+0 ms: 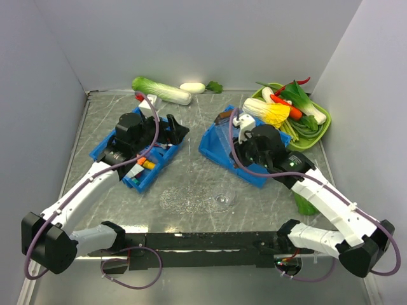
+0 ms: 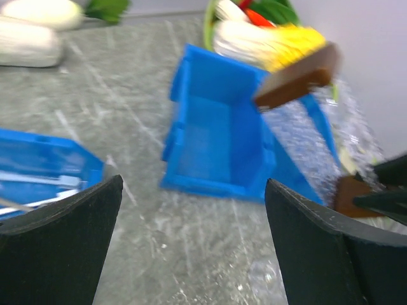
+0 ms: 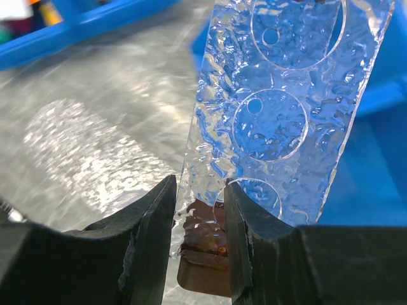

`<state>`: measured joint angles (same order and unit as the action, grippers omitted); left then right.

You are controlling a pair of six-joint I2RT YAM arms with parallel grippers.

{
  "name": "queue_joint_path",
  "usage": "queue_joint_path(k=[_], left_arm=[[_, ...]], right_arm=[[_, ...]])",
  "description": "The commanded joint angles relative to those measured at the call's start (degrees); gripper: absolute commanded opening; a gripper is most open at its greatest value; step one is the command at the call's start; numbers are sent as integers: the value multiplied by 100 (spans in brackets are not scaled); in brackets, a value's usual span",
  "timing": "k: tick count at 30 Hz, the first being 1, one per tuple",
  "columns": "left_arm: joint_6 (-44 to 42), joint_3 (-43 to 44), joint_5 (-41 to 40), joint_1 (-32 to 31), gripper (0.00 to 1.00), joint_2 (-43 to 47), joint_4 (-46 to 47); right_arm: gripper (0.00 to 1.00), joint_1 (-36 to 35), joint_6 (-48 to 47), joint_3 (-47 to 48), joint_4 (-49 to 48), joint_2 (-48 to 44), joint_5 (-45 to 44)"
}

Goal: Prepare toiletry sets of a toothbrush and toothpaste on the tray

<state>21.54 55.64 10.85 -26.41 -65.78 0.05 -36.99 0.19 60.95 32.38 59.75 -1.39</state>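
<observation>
We are looking at the left gripper [image 2: 194,190] hanging released, its black fingers [image 2: 70,222] standing wide apart over the grey table [image 1: 191,121], gripping nothing. It is sitting just beside the left blue bin [image 1: 100,151], on the side facing the other bin. In the left wrist view, pale slim sticks are lying in that bin (blurred, but one reads as the toothbrush [image 2: 38,180]), and in the top view coloured tubes [image 1: 145,164] are showing there.

The right gripper [image 3: 200,190] is clenching a clear bumpy slab [image 3: 280,121]. Its two fingers are pressing on the slab's lower end, just above a brown end piece [image 3: 203,270]. The slab is standing tilted over the right blue bin [image 1: 213,149], with round outlines showing in its surface and a second brown piece [image 2: 299,79] at its far end.

The tray [image 1: 191,198] is lying flat on the table between the two bins, nearer the arm bases and apart from both grippers. We are seeing nothing on it that we can make out. A green tray of vegetables [image 1: 323,121] is sitting at the far right corner.
</observation>
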Motion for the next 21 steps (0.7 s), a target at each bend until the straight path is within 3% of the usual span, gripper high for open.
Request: queue_joint_path(k=[1, 11, 21], left_arm=[[-343, 132, 576, -215, 98, 91, 337], [-879, -88, -109, -540, 97, 434, 434], [-1011, -9, -628, -646, 98, 162, 250]], right_arm=[[0, -150, -563, 681, -162, 291, 604], [0, -827, -757, 1498, 233, 1153, 552], [0, -1196, -906, 1596, 84, 1355, 446]])
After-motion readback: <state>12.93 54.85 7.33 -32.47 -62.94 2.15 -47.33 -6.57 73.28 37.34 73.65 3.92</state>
